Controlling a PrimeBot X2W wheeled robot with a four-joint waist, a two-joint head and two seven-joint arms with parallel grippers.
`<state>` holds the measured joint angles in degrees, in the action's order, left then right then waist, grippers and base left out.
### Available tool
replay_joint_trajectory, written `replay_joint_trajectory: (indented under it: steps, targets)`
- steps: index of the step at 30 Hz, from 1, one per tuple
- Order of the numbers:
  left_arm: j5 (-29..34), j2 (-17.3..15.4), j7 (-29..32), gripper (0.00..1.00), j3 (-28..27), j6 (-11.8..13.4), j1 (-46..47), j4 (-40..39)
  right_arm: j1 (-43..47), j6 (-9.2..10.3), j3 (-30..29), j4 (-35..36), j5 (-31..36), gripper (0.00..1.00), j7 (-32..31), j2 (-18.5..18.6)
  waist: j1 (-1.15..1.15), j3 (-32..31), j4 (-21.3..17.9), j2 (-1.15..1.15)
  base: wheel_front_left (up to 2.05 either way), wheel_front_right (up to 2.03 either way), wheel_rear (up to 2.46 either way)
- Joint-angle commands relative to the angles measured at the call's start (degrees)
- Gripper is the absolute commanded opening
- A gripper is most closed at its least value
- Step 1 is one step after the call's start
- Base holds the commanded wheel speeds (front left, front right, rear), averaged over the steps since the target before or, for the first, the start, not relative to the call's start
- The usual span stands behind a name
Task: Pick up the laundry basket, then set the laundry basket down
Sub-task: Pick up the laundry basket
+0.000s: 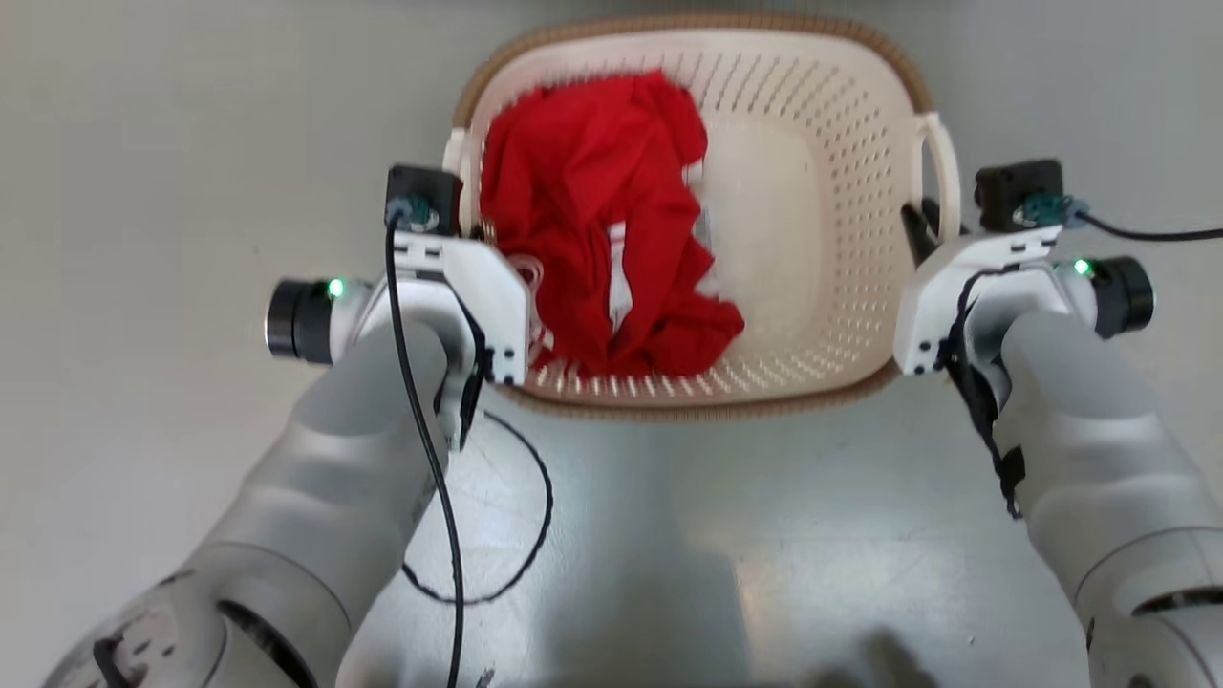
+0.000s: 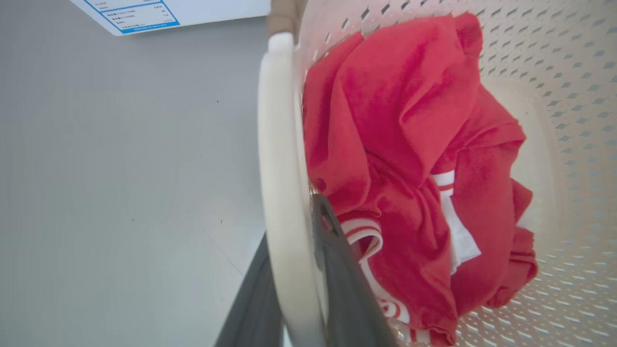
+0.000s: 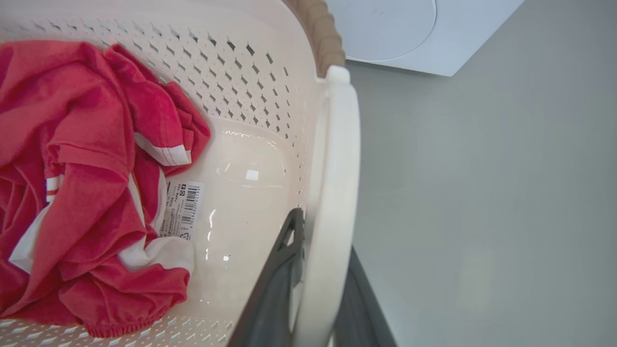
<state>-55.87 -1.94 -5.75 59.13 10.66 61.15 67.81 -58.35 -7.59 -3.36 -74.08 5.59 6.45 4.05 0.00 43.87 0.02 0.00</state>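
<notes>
Cream plastic, brown rim: the laundry basket (image 1: 841, 191) lies dead centre between our arms over the grey floor (image 1: 143, 143), with a handle out to each side. The left pincer (image 2: 291, 226) is narrowed on the left handle (image 2: 277, 144) and the right pincer (image 3: 324, 236) is clamped on the right handle (image 3: 337, 144), so we share the load evenly. A red garment (image 1: 602, 191) is heaped inside, leftward. The washing machine (image 3: 400, 33) stands beyond. Whether the base is off the floor, we can't quite tell.
</notes>
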Motion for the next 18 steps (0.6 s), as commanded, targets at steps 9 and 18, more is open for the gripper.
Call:
replay_joint_trajectory:
  steps: [9,18]
  targets:
    - [-3.83,-0.94,2.79,0.0,2.04,-1.27,-7.98,-0.8,8.6,0.1,8.38,0.19,-7.77,0.0,-4.63,-1.17,0.0,-12.89,-1.62,0.0,0.0,0.0,0.0]
    - [-4.9,-0.94,5.15,0.0,5.31,-1.79,-12.54,-0.43,14.54,0.1,14.79,0.75,-14.37,0.0,-8.39,-1.17,0.0,-22.69,-2.58,0.0,0.0,0.0,0.0]
